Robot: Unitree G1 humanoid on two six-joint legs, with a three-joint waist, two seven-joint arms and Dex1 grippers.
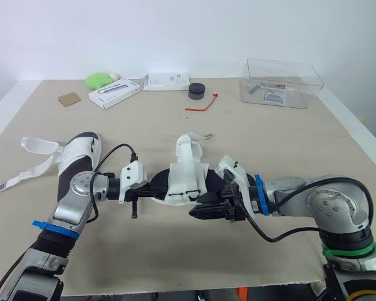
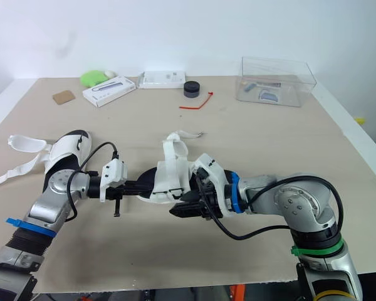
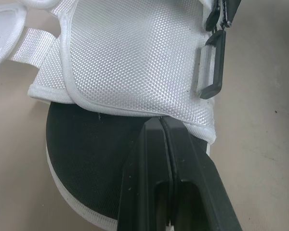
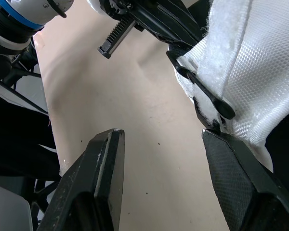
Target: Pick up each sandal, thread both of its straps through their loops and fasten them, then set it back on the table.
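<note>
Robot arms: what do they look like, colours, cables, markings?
The left arm and right arm are silver-grey metal with round joints and white wrist housings; the left pincer and right pincer are black. The left has a blue band low down; the right a blue wrist ring and a green band below the elbow. Black cables loop along both.

White-and-black sandal (image 1: 185, 180), mid-table between the pincers, upper unfastened; second sandal (image 1: 81, 153) by the left edge, loose straps (image 1: 39, 145) splayed
</note>
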